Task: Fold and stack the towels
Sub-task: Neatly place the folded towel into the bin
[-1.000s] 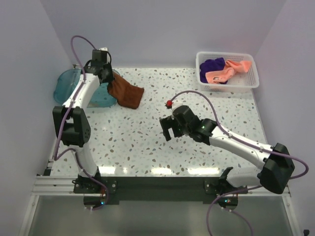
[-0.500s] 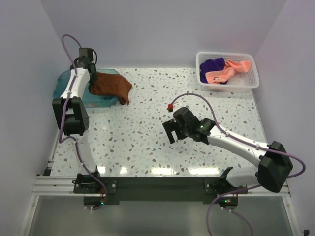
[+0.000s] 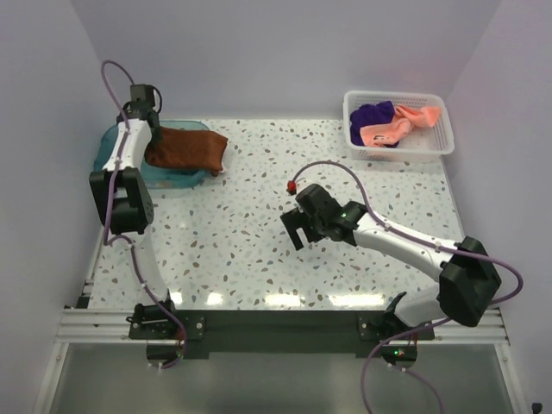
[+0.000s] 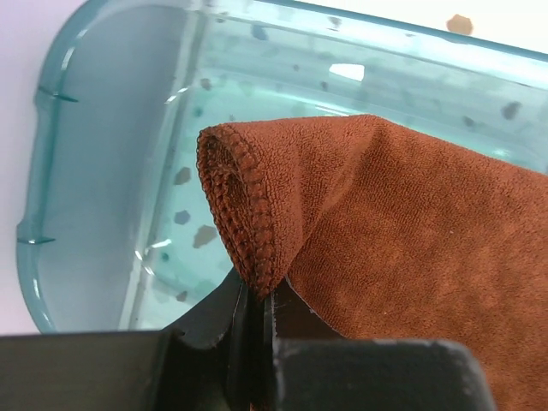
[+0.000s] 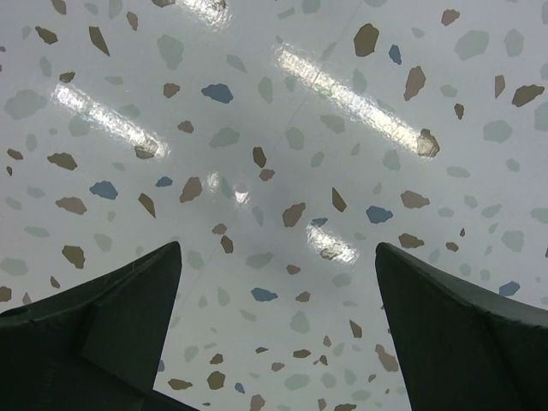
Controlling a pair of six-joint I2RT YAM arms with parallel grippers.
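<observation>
Brown towel [image 3: 185,148] is lying stretched across the teal tray [image 3: 177,178] at the back-left of the worktop [image 3: 259,250], w/ its right end sticking out past the tray's right rim. Can't tell whether that end is touching the worktop. Its left end is going straight into the left jaws, which are pinching shut on it. In the left wrist view the stitched hem of the towel [image 4: 411,248] is curling into a rolled corner & running down btwn the two black tips at bottom centre, no gap showing. The rest of the cloth is spreading off to the right, above the tray [image 4: 111,128] floor.

Pink towel [image 3: 397,125] & purple towel [image 3: 373,114] are sitting bunched together in the white basket [image 3: 440,142] at the back-right corner, pink draping partly over purple, both well apart from either arm.

Right jaws are hanging over bare worktop near the middle, spread wide, w/ nothing btwn them. The right wrist view is showing only speckled surface [image 5: 282,197] btwn the two dark tips.
</observation>
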